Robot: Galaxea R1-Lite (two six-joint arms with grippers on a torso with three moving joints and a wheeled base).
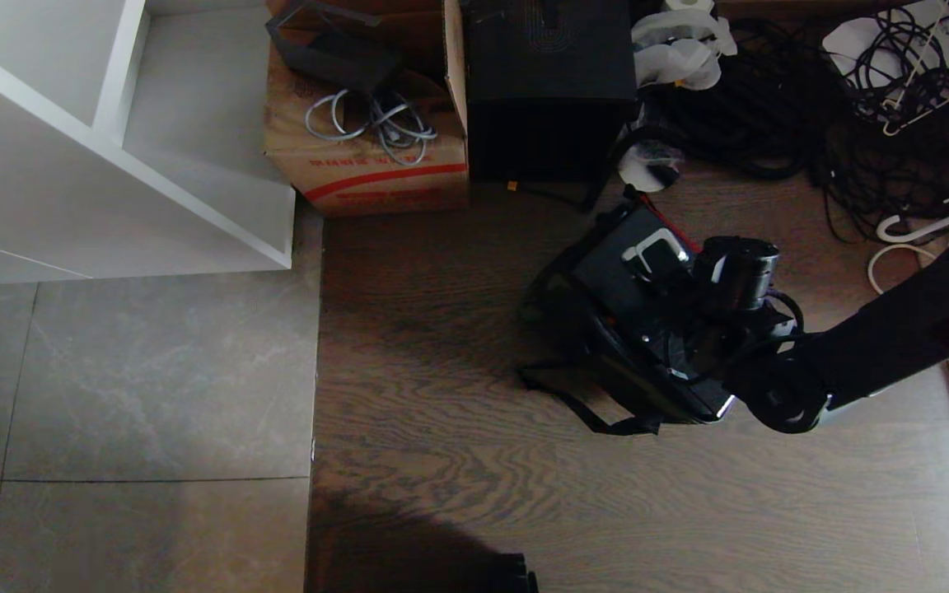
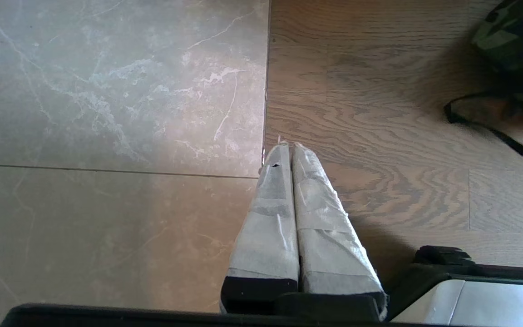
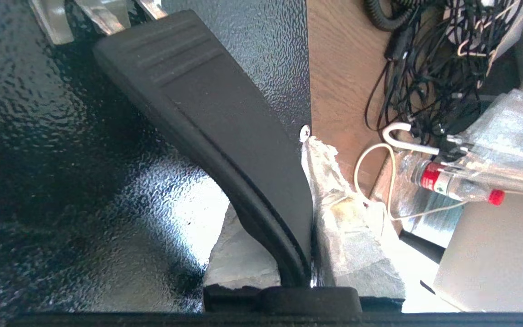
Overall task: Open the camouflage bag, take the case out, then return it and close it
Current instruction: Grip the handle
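- Floor: brown wood planking (image 1: 441,329) on the robot's right, grey stone tile (image 1: 128,387) on its left; the seam between them shows in the head view.
- White shelf unit (image 1: 112,165): stands on the tile at far left.
- Cardboard carton (image 1: 367,165) and plain black box (image 1: 549,91): side by side at the far edge of the wood, with a tangle of black cables (image 1: 853,123) further right.
- Camouflage bag (image 1: 573,329): lies on the wood at centre right, black strap (image 1: 598,420) trailing toward the robot.
- Case (image 1: 631,280): flat, black, resting tilted on the bag.
- Case handle (image 3: 225,136): black bar; one silver end bracket (image 3: 102,13) is visible.
- Right gripper (image 3: 307,204): over the case, tape-wrapped fingers (image 3: 347,227) clamped on the handle.
- Left gripper (image 2: 286,154): parked above the tile-wood seam, well apart from the bag, taped fingers pressed together, holding nothing.
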